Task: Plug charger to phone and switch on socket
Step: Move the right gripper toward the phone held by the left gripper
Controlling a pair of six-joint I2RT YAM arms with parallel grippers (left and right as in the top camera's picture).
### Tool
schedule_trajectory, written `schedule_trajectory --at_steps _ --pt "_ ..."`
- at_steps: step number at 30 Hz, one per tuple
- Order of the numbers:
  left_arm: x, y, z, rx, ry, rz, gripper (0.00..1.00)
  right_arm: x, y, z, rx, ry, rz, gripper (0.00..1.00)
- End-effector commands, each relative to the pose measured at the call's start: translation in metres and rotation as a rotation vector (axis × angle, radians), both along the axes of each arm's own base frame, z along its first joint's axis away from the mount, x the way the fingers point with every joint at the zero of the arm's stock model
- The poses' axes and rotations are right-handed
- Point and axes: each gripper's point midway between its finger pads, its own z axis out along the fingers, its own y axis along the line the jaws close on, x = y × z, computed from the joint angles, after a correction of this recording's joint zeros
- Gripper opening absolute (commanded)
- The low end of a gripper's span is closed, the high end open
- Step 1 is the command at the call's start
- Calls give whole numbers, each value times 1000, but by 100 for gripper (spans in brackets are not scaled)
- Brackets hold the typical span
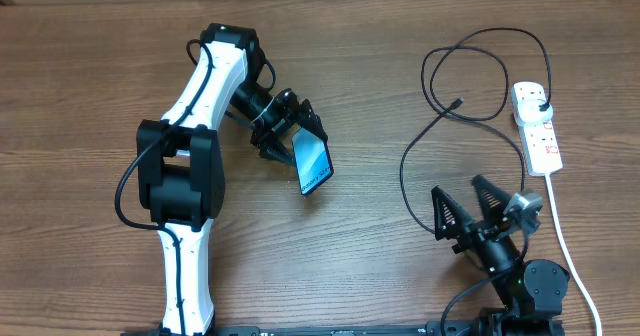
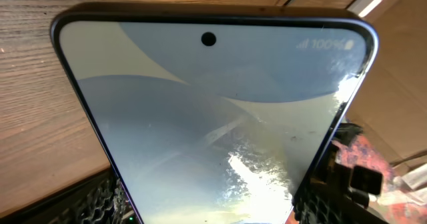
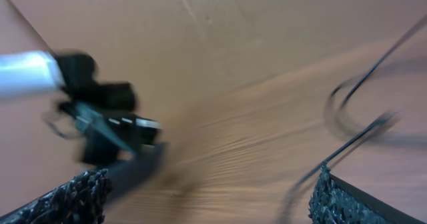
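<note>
The phone (image 1: 313, 162), its light blue screen lit, is held at one end by my left gripper (image 1: 285, 128), tilted with its far end near the table. It fills the left wrist view (image 2: 213, 117) between the fingers. The thin black charger cable (image 1: 470, 81) loops at the back right, its small connector (image 1: 456, 103) free on the table and its white plug (image 1: 541, 101) in the white power strip socket (image 1: 537, 126). My right gripper (image 1: 470, 208) is open and empty near the front right, beside the cable. The blurred right wrist view shows the cable (image 3: 360, 91) and the left arm.
The power strip's white cord (image 1: 562, 238) runs down the right side past the right arm's base. The left arm (image 1: 195, 146) stretches along the left of the wooden table.
</note>
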Motion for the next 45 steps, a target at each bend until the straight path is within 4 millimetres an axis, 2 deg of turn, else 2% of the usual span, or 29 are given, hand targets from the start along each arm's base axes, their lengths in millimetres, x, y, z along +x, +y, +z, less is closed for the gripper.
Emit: schedule_trajectory --at_steps 1,7,12,17,25,27,30,33,36,41,45 --pt "9 -7 12 -84 -13 31 50 -2 5 -1 284 121 36 100" --pt "12 -6 15 -107 -10 54 50 -2 4 -1 272 115 30 100" --pt "17 -7 22 -151 -3 87 49 -2 9 -10 272 172 55 100" --pt "18 -9 26 -178 1 103 49 -3 11 -23 267 332 45 99" --pt "23 -14 31 -226 -7 124 49 1 17 -10 148 590 69 99" --pt "24 -15 32 -233 -6 127 49 1 28 -3 112 652 138 100" --pt "25 -17 35 -251 -3 136 49 3 58 15 134 696 302 100" --pt "25 -18 37 -262 -1 141 49 11 77 18 136 686 410 100" --pt "27 -20 41 -289 3 155 49 19 92 14 42 617 489 100" --pt "28 -21 43 -298 1 159 49 24 110 7 -54 591 455 100" --pt "28 -21 43 -298 0 159 49 20 130 13 -121 555 418 100"
